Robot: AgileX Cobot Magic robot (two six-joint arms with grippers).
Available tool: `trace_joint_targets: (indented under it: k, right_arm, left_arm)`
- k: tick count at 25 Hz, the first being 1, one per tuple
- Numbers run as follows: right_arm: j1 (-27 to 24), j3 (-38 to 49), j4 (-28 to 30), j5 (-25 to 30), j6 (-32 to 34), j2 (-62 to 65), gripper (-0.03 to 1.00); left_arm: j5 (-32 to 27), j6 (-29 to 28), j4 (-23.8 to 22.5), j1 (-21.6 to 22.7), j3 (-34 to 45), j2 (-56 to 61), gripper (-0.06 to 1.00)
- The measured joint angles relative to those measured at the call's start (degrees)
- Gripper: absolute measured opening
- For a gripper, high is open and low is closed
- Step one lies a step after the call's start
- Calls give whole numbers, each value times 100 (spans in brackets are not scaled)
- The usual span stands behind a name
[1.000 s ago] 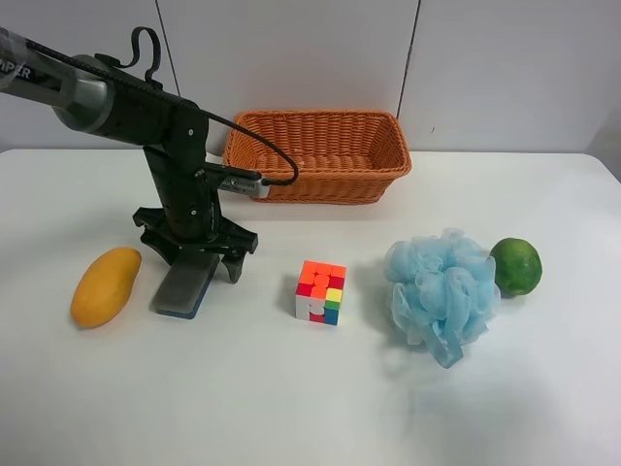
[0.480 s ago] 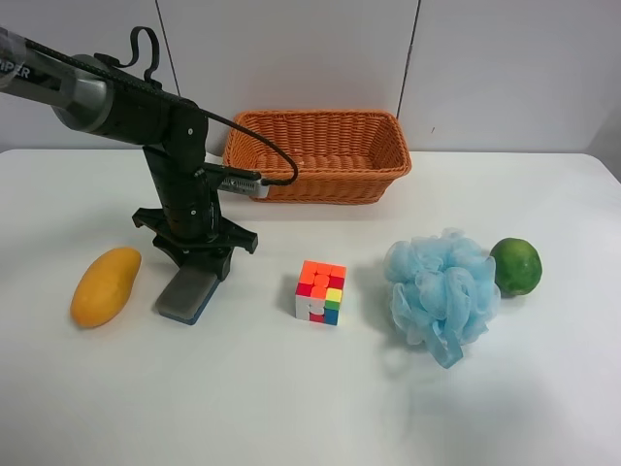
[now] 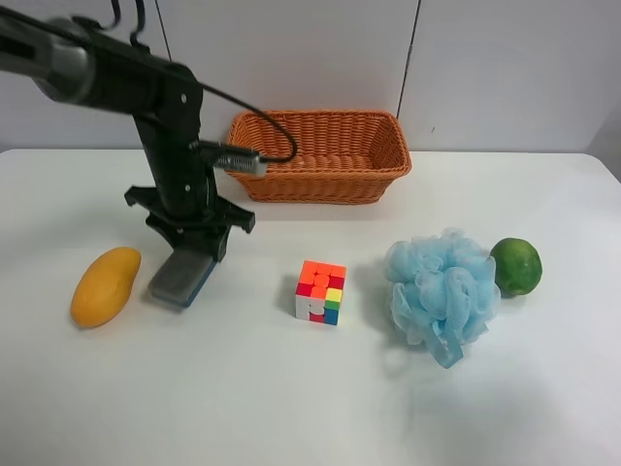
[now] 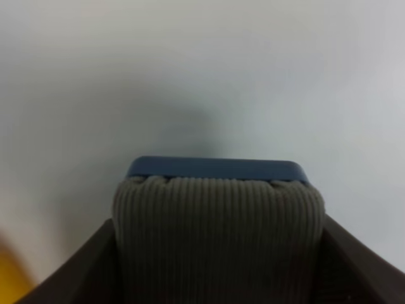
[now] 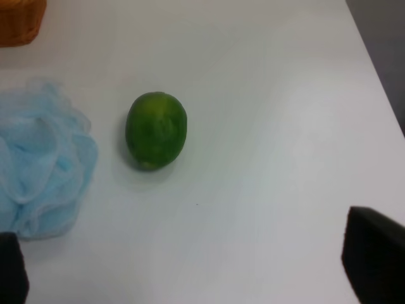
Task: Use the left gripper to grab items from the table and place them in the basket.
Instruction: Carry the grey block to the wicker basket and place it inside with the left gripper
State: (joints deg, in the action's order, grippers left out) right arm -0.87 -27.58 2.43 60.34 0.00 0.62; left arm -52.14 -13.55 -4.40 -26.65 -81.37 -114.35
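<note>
well, my left pincer (image 3: 189, 250) (image 4: 218, 282) is closed on the pad (image 3: 181, 278) (image 4: 218, 234), gripping it by its near end. its dark fingers (image 4: 76, 275) press against both sides of the pad. the top of the pad is a grey ribbed fabric, soft-looking and rounded at the corners, on a smooth blue base that shows as a thin band along the far edge. it hangs tilted, far end down towards the white table (image 3: 291, 398), and i cannot tell whether that end touches.

just beside the pad lies the mango (image 3: 105, 285), smooth, yellow-orange and oblong. further along sit the cube (image 3: 321, 291), glossy with small coloured squares, then the puff (image 3: 441, 291) (image 5: 38, 158) of ruffled pale blue mesh, and the green fruit (image 3: 515, 266) (image 5: 156, 130), round and faintly dimpled, close by the puff. the basket (image 3: 320, 186) (image 5: 19, 19) is rectangular orange-brown wicker with flared sides, standing at the back of the table behind my arm.

my right pincer (image 5: 193, 266) is spread wide above the table near the green fruit, with only its two dark tips showing.
</note>
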Motion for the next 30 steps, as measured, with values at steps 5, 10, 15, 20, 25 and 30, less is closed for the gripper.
trace_joint_targets:
  k: [5,10,15,20,25,30]
  right_arm:
    - [0,0,0,0,0,0,99]
    - [0,0,0,0,0,0,99]
    - [0,0,0,0,0,0,99]
    - [0,0,0,0,0,0,99]
    - [0,0,0,0,0,0,99]
    - [0,0,0,0,0,0,99]
  left_arm:
    - [-50,127,-555,-51,-1125,784,54]
    - [620,808,-848,-51,-2193,651,54]
    - [1730,1455,-583,-66,-2501,-143,54]
    - [2534,1892,-376,-219,-2664,-1086,54]
    - [3101,1946,-365,-302,-2718,-1518,54]
    - [3230,1951,-365,-303,-2723,-1546,54]
